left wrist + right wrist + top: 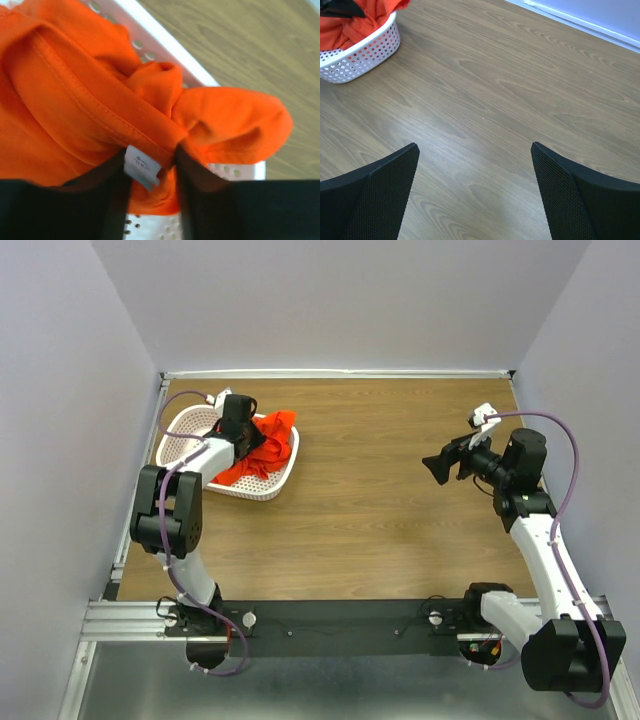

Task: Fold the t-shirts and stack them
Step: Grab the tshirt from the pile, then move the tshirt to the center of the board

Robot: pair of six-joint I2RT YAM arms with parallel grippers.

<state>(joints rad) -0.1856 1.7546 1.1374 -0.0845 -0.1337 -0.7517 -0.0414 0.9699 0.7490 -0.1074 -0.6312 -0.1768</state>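
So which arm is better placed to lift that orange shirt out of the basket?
The left. The left gripper is down in the white basket with a fold of the t-shirt between its fingers, while the right gripper hangs open over the table, well away.

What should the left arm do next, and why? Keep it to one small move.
Probably lift straight up: the left end effector grips a fold of the t-shirt beside its label, while the rest lies bunched in the white basket.

White arm links (pixel 545 550), black joints (pixel 165 510), looping purple cables (pixel 575 455), black mesh-textured claw pads (pixel 380 200)
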